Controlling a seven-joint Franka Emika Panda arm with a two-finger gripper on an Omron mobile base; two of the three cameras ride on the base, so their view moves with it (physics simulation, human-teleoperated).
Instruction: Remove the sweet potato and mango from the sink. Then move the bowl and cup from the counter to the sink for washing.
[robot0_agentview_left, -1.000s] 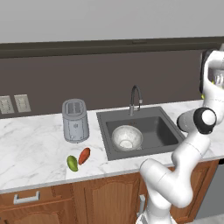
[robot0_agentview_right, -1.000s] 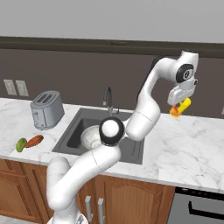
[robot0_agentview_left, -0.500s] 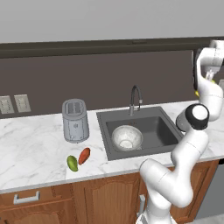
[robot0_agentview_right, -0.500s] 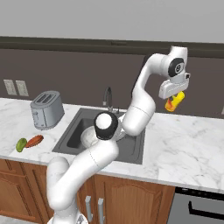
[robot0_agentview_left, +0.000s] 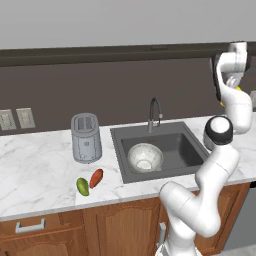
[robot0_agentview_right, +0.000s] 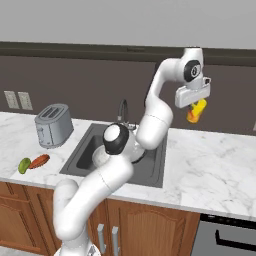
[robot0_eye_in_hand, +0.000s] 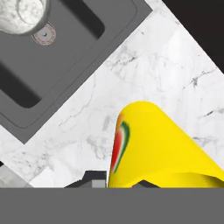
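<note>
One cup (robot0_agentview_right: 196, 111) hangs gripped in the tool (robot0_agentview_right: 192, 106), now swung nearer the sink (robot0_agentview_right: 157, 159) holding the bowl (robot0_agentview_left: 145, 156); it is still over the counter.

We see our white arm rising from the base, bending at a dark-capped elbow, then reaching up high to the right side of the counter. Its wrist turns over at the top so the gripper (robot0_agentview_right: 194, 106) hangs pointing downward, well above the marble. The fingers are closed around the yellow cup (robot0_agentview_right: 196, 111), which is lifted clear of any surface. In the hand view the cup (robot0_eye_in_hand: 162, 148) sits tight against the finger tips.
</note>
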